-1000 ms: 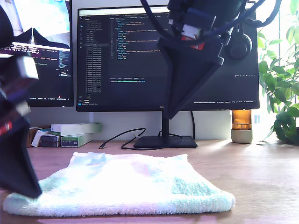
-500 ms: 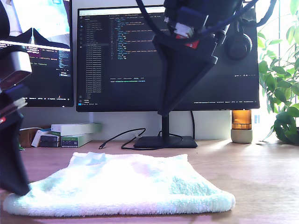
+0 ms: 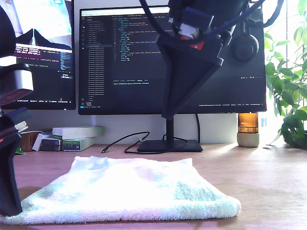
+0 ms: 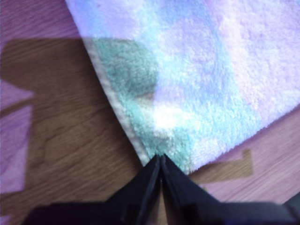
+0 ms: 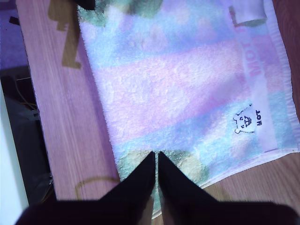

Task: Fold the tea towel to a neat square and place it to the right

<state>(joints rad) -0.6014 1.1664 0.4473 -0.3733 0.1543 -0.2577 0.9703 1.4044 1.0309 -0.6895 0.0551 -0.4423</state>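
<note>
Two pincers closed, one tea towel

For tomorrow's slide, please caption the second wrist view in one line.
My second gripper, fingers closed, poised above the tea towel lying flat on the wooden desk.

Wooden counter, brown, grain visible. Lying directly on it: a white tea towel spread flat at the front; behind it a monitor base with a black cable looping beside it; stacked boxes toward the exterior view's left; an amber jar and a potted plant toward its right.
</note>
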